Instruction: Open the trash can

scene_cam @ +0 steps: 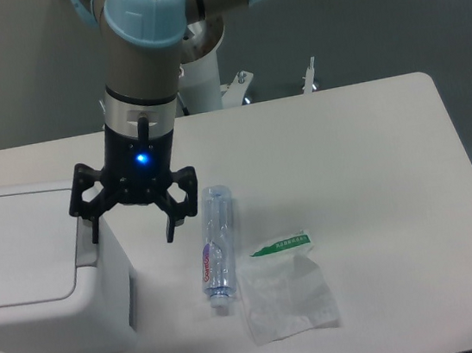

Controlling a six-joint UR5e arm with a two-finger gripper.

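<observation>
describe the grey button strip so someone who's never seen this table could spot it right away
Start at the big white trash can at the table's left edge. Along the right side of its flat lid runs a narrow grey button strip, just below the open gripper. It is the only grey part on the bin's top.

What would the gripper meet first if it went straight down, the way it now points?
Likely the trash can: the gripper, jaws spread open, hangs over its right edge by the grey button strip. One jaw may miss it and reach the table; depth is unclear.
</observation>
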